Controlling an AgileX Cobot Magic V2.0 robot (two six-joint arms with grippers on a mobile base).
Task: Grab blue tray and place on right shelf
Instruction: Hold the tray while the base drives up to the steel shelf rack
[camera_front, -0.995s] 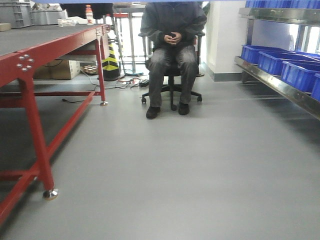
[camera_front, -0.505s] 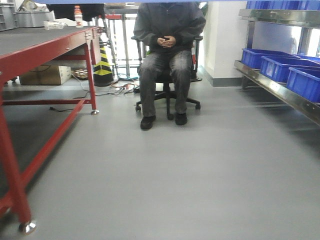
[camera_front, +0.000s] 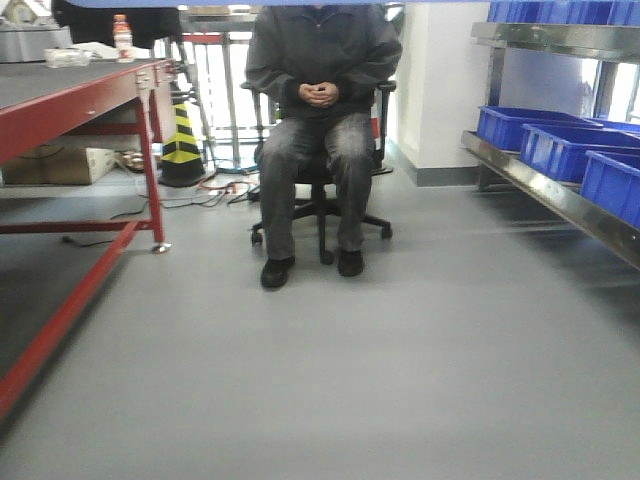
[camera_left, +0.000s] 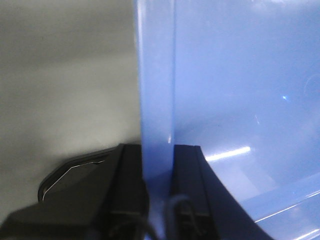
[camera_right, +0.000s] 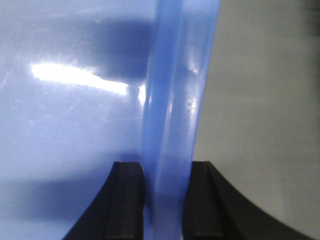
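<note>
The blue tray is held between the two arms. Its left rim is pinched between the nearly closed jaws of the left gripper, and its right rim is clamped the same way by the right gripper. Grey floor is seen beyond each edge. In the front view, only a thin strip of the tray is shown along the top edge. Below it, a red-framed tabletop is seen at left and a striped cone behind its far leg. A seated person is pictured at centre. The right shelf, lined with dark blue bins, is seen at right.
</note>
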